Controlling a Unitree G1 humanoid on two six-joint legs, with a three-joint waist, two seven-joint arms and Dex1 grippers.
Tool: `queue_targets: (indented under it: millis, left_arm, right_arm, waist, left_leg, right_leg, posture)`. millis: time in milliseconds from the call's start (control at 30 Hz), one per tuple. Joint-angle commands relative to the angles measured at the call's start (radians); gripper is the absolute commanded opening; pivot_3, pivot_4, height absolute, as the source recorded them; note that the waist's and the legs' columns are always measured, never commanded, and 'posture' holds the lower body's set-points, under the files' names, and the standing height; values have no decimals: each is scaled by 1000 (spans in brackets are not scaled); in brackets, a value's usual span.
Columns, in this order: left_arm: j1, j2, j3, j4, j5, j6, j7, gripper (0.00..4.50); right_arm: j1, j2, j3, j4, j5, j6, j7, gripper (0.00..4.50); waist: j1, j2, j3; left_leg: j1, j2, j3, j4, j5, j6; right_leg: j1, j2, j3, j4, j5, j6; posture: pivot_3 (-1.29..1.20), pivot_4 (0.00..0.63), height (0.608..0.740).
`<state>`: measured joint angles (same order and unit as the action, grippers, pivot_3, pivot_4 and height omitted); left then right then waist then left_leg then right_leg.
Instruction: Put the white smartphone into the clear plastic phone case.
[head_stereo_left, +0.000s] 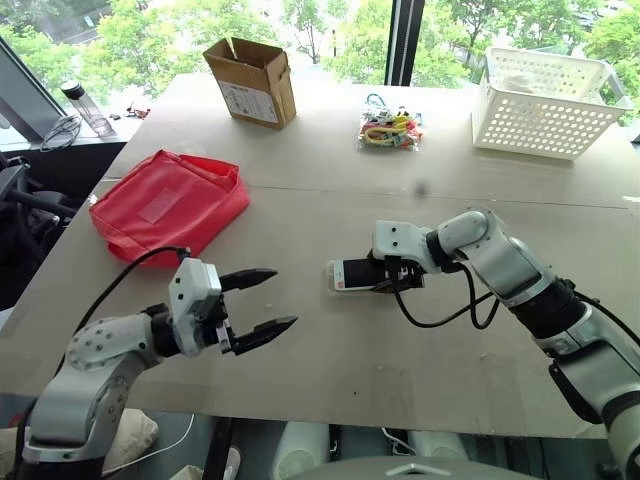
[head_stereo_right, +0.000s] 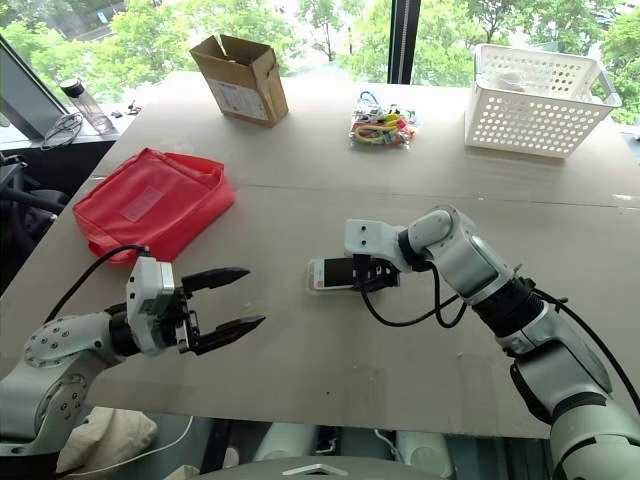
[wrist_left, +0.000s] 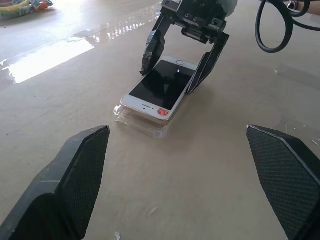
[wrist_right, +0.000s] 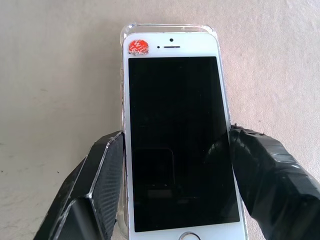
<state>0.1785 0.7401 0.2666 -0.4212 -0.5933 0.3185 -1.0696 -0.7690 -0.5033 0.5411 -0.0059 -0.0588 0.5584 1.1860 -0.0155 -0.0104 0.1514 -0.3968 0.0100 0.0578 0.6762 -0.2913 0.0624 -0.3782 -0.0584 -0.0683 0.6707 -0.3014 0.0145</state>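
The white smartphone (wrist_right: 177, 135), black screen up with a red sticker near its top, lies at the middle of the table. My right gripper (wrist_left: 171, 75) is shut on it, one finger (wrist_right: 107, 165) against each long edge. In the left wrist view the end held by the gripper is slightly raised. The other end rests in the clear plastic phone case (wrist_left: 142, 126), whose rim shows around the phone's top corners (wrist_right: 170, 27). My left gripper (head_stereo_left: 280, 298) hovers open to the left of the phone, holding nothing and pointing toward it.
A red pouch (head_stereo_left: 165, 205) lies at the left of the table. A cardboard box (head_stereo_left: 252, 80), a bag of colourful items (head_stereo_left: 390, 128) and a white perforated basket (head_stereo_left: 545, 100) stand along the far side. The right arm's black cable (head_stereo_left: 450, 310) loops over the table.
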Motion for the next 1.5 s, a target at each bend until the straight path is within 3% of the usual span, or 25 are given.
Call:
queue_targets:
  millis: [33,100,300,400,567,667,867,1000,1167,1367,1500]
  left_arm:
    - [11,10,36,-9,-13,-21,-10,4468]
    - [17,11,41,-4,-12,-23,-12,4468]
    - [35,11,55,4,-11,-28,-17,4468]
    - [40,12,62,10,-10,-29,-24,4468]
    - [40,18,73,16,-13,-26,-31,4468]
    - [41,25,84,15,-17,-22,-34,4468]
    - [60,30,102,3,-19,-19,-36,4468]
    - [64,26,100,2,-16,-19,-35,4468]
    - [44,18,71,7,-6,-15,-21,4468]
    - [-2,1,10,38,39,-21,12,4468]
    - [-40,9,-43,44,92,29,77,4468]
  right_arm:
    - [1,13,-10,-39,1,0,-20,3763]
    - [4,18,-27,-46,3,-2,-43,4443]
    - [19,-2,-146,-154,94,87,-70,4443]
    - [41,-4,-196,-227,183,173,-54,3604]
    - [75,66,-164,-191,212,159,-109,1204]
    - [93,112,-100,-76,162,89,-148,35]
    - [113,130,70,205,16,-19,-173,35]
    - [117,131,65,229,19,-31,-164,35]
    - [135,146,-99,99,174,72,-157,35]
    - [137,123,-263,-134,321,223,-188,35]
    - [166,72,-312,-259,333,277,-246,35]
  waist:
    - [0,0,0]
    - [0,0,0]
    - [1,0,0]
    - [1,0,0]
    - [-5,0,0]
    - [-5,0,0]
    - [-6,0,-2]
    - [-10,2,-5]
    - [-1,3,-8]
    - [-1,6,-6]
    - [-1,6,-6]
  left_leg:
    - [0,0,0,0,0,0]
    - [0,0,0,0,0,0]
    - [0,0,0,0,0,0]
    - [0,0,0,0,0,0]
    - [0,0,-1,-1,0,0]
    - [1,0,0,-2,0,0]
    - [2,-1,0,-2,0,0]
    - [20,-1,0,-6,0,-1]
    - [21,-1,0,-7,-1,-1]
    - [11,-1,0,-8,0,-1]
    - [0,-1,0,-8,0,-1]
  right_leg:
    - [0,0,0,0,0,0]
    - [0,0,0,0,0,0]
    - [0,0,0,0,0,0]
    - [0,0,0,0,0,0]
    - [0,0,0,0,0,0]
    - [0,0,0,0,0,0]
    - [1,0,0,-1,0,0]
    - [17,-1,0,-3,0,-1]
    - [18,-3,-1,-3,1,-2]
    - [10,-4,-2,-7,1,-2]
    - [-1,-2,-2,-7,1,-2]
  posture:
    - [0,150,740]
    - [0,150,740]
    - [0,150,740]
    - [0,150,740]
    - [0,150,740]
    - [0,150,740]
    - [0,150,740]
    - [0,150,740]
    - [0,150,740]
    - [0,150,740]
    - [0,150,740]
